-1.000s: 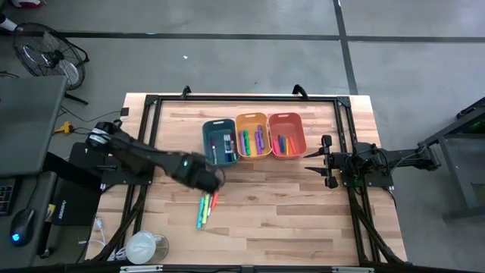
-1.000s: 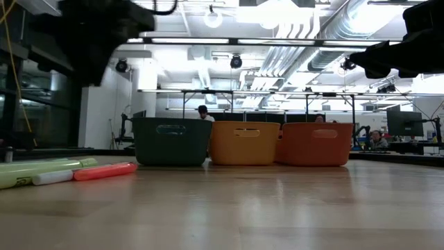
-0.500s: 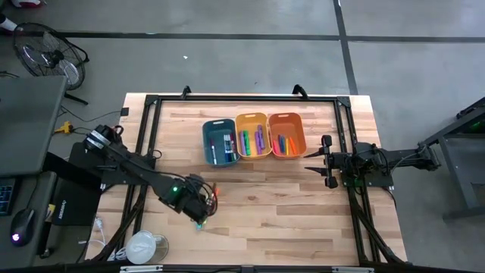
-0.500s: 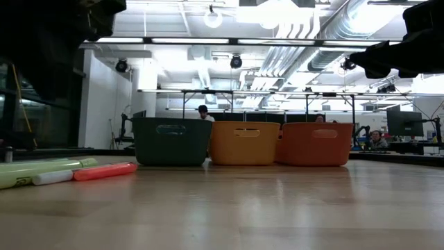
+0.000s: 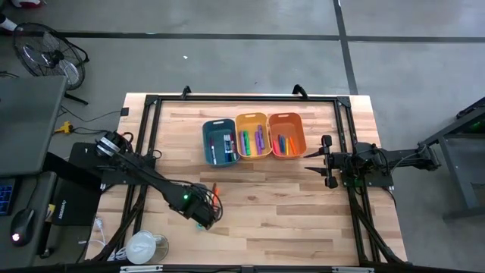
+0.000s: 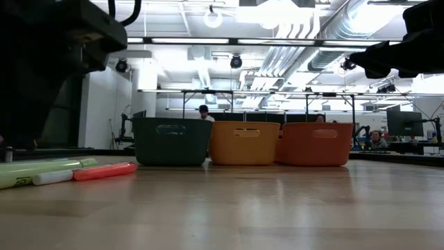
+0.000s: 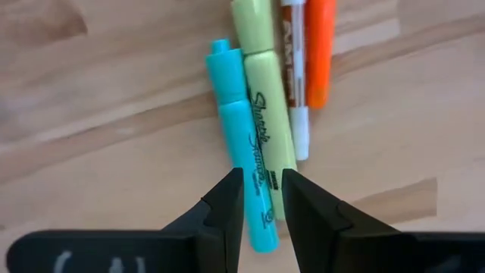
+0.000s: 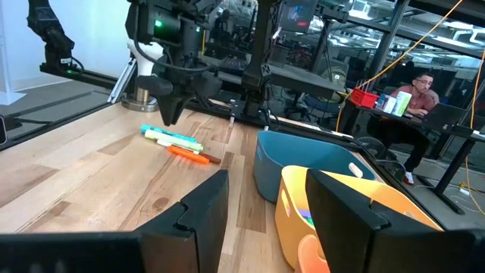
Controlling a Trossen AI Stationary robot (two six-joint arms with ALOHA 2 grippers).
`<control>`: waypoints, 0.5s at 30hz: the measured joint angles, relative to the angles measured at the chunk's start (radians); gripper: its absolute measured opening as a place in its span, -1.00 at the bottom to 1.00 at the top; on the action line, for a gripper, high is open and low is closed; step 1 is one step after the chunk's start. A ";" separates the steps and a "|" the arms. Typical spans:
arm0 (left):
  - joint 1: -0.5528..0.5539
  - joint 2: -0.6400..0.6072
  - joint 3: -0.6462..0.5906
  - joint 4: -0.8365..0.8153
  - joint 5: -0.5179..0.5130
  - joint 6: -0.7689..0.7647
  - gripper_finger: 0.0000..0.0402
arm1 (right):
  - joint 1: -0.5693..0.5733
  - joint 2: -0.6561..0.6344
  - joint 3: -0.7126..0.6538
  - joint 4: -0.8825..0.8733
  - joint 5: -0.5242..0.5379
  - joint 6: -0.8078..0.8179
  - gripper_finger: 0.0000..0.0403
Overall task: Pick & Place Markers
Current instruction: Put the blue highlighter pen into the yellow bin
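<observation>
Four markers lie side by side on the wood table in the left wrist view: a teal marker [image 7: 239,152], a yellow-green marker [image 7: 265,129], a white one [image 7: 297,91] and an orange one [image 7: 320,53]. My left gripper [image 7: 262,186] hovers over them, open by a narrow gap, with its fingers on either side of the teal marker's lower half. The right wrist view shows its tips [image 8: 170,114] just above the row of markers [image 8: 176,139]. More markers lie in the three bins. My right gripper [image 5: 327,161] waits open, to the right of the bins.
The teal bin [image 5: 220,142], yellow-orange bin [image 5: 253,136] and orange bin [image 5: 286,135] stand in a row at the table's far middle. A dark metal frame [image 5: 151,106] runs round the table. A white cup-like thing [image 5: 141,246] sits at the near left edge. People sit in the room behind.
My left gripper has moved from beside the teal bin toward the table's near edge and down, and now stands over the markers on the table. The markers and my right arm have stayed put.
</observation>
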 joint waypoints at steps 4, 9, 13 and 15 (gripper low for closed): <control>0.000 0.015 0.001 0.006 0.036 -0.043 -0.56 | 0.000 0.000 0.000 0.000 0.000 0.000 -0.17; 0.001 0.017 0.002 0.019 0.047 -0.073 -0.56 | 0.000 0.000 0.000 0.000 0.000 0.000 -0.17; 0.015 0.018 0.001 0.010 0.050 -0.081 -0.56 | 0.000 0.000 0.000 0.000 0.000 0.000 -0.17; 0.025 0.018 0.001 0.003 0.052 -0.081 -0.56 | 0.000 0.000 0.000 0.000 0.000 0.000 -0.17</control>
